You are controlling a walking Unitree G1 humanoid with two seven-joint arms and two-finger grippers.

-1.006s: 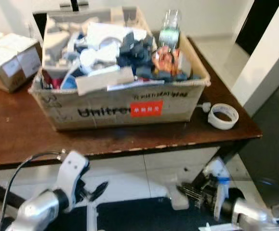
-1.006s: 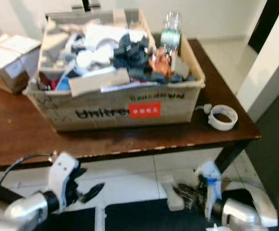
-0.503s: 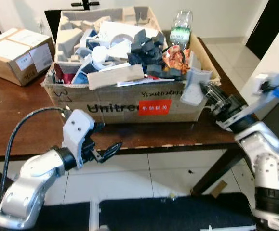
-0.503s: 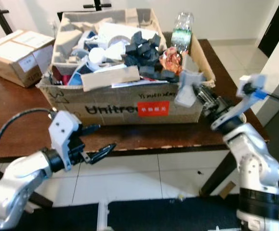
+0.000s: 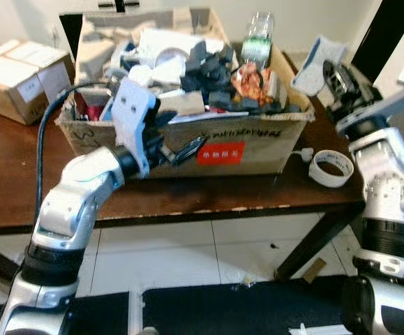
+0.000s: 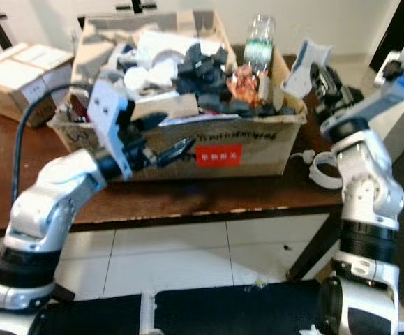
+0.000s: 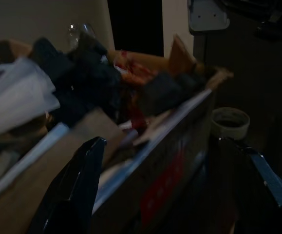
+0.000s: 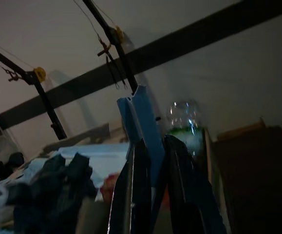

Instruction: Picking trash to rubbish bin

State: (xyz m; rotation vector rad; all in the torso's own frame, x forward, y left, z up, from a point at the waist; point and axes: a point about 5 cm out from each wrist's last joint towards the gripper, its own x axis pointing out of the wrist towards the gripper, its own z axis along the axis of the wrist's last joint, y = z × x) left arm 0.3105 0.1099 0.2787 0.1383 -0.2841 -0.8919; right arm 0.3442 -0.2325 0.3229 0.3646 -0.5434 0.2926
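A cardboard box (image 5: 257,143), overfilled with trash, stands on a brown table (image 5: 188,195). The right gripper (image 6: 313,66) is raised beside the box's right end, level with its rim. Its two black fingers (image 8: 131,190) are pressed close on a pale blue-white piece of trash (image 6: 301,59). In the right wrist view the piece (image 8: 143,124) stands up between the fingers, its lower part pinched and its upper part projecting past the tips. The piece sits above the table at the box's right wall, near a clear bottle (image 5: 257,38) that stands upright in the box's far right corner.

The left gripper (image 5: 181,150) is held in the air in front of the box, just left of the red label (image 5: 220,153). Its fingers (image 7: 80,180) are spread apart and hold nothing. In the left wrist view the box front and its heaped contents lie between them.

In the box are dark foam blocks (image 5: 212,70), white moulded pieces (image 5: 153,52), a red-printed wrapper (image 5: 247,80) and a slab of card (image 5: 184,103).

A roll of tape (image 5: 331,167) lies flat on the table to the right of the box, below the right gripper and apart from it. A smaller closed carton (image 5: 13,77) rests on the table's far left, apart from the box.
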